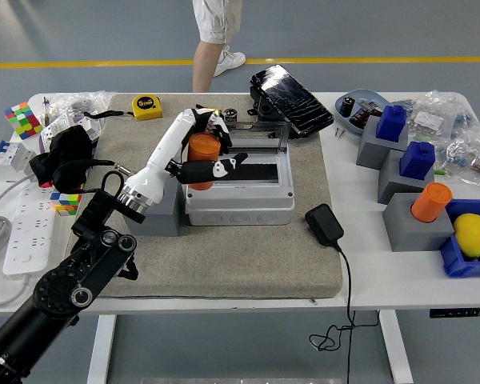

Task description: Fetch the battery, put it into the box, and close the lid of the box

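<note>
Left hand: the left hand reached in from the lower left on its black arm, fingers clamped around the orange battery, thumb pointing right over the box.
Battery: an orange cylinder, upright in the grasp, lifted clear of the grey block and held over the left edge of the grey box.
Box: sat on the grey mat near the table's middle, its dark inside showing; the clear lid stood raised at the back edge.
Grey block: stood on the mat just left of the box, partly hidden by the wrist.
Right hand: not visible.
Person: stood beyond the table's far edge at the top; only legs, shorts and a shoe showed.
Nearby on mat: a black adapter lay just right of the box's front corner, its cable trailing off the near edge; a yellow tape measure lay at the mat's far left corner.
Right side: 3 more grey blocks, 2 holding blue pieces and 1 holding an orange cylinder.
</note>
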Controlling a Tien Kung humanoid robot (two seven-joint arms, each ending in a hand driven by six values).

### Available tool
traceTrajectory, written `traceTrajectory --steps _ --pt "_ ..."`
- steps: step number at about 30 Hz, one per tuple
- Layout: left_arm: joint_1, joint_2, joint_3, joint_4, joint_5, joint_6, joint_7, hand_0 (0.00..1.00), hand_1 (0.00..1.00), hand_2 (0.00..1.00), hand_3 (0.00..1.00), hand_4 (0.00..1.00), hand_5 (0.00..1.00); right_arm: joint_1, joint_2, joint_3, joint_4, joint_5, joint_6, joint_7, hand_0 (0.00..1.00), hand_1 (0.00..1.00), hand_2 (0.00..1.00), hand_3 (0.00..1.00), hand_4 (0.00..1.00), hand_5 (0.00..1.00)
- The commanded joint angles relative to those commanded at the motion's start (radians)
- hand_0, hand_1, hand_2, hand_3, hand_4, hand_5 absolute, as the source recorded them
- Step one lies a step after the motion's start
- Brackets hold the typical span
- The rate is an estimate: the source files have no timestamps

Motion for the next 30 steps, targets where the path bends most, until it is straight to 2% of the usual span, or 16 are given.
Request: traceTrajectory --steps 3,6,9,13,14,19,20,21,25,26,30 --pt "-0.076 0.009 0.088 -0.015 0.106 0.009 0.052 0.048 0.072 0.237 0.306 0.802 0.002 0.002 0.001 -0.003 0.000 0.003 0.000 0.001 0.778 0.746 0.752 0.770 0.998 0.665" --pt "-0.146 -0.002 0.151 0.010 0.206 0.011 0.082 0.048 0.072 0.237 0.306 0.802 0.002 0.004 0.000 -0.008 0.000 0.006 -0.001 0.002 0.778 0.746 0.752 0.770 0.998 0.665" --pt "-0.220 -0.021 0.206 0.061 0.329 0.012 0.105 0.054 0.075 0.240 0.313 0.829 0.002 0.005 -0.001 -0.011 0.000 0.008 -0.001 0.002 0.778 0.746 0.750 0.770 0.998 0.662" --pt "-0.294 -0.021 0.250 0.152 0.420 0.016 0.113 0.054 0.075 0.240 0.313 0.829 0.002 0.005 0.000 -0.011 0.000 0.005 -0.002 -0.001 0.778 0.746 0.750 0.770 0.998 0.662" --pt "-0.304 -0.021 0.253 0.176 0.431 0.016 0.113 0.056 0.080 0.243 0.322 0.866 0.002 0.005 0.000 -0.012 0.000 0.006 -0.002 -0.001 0.778 0.746 0.752 0.770 0.998 0.661" --pt "-0.342 -0.021 0.259 0.256 0.446 0.019 0.106 0.056 0.080 0.243 0.322 0.866 0.002 0.003 -0.001 -0.019 0.000 0.007 -0.002 -0.003 0.778 0.746 0.752 0.770 0.998 0.661" --pt "-0.351 -0.021 0.259 0.277 0.450 0.019 0.104 0.071 0.091 0.246 0.330 0.929 0.002 0.004 -0.001 -0.020 0.000 0.005 -0.002 -0.004 0.778 0.745 0.750 0.769 0.998 0.661" --pt "-0.358 -0.021 0.259 0.294 0.452 0.017 0.104 0.071 0.091 0.246 0.330 0.929 0.002 0.005 -0.002 -0.023 0.000 0.007 -0.002 -0.004 0.778 0.745 0.750 0.769 0.998 0.661" --pt "-0.362 -0.021 0.271 0.334 0.415 0.022 0.092 0.071 0.091 0.246 0.330 0.929 0.002 0.007 -0.002 -0.036 0.000 0.017 -0.002 -0.001 0.778 0.745 0.750 0.769 0.998 0.661" --pt "-0.362 -0.021 0.272 0.341 0.409 0.024 0.090 0.086 0.105 0.255 0.349 0.989 0.002 0.008 -0.003 -0.036 0.000 0.017 -0.003 -0.001 0.778 0.746 0.749 0.770 0.998 0.659" --pt "-0.358 -0.021 0.279 0.363 0.395 0.040 0.074 0.086 0.105 0.255 0.349 0.989 0.002 0.008 -0.004 -0.043 0.000 0.021 -0.002 0.000 0.778 0.746 0.749 0.770 0.998 0.659"
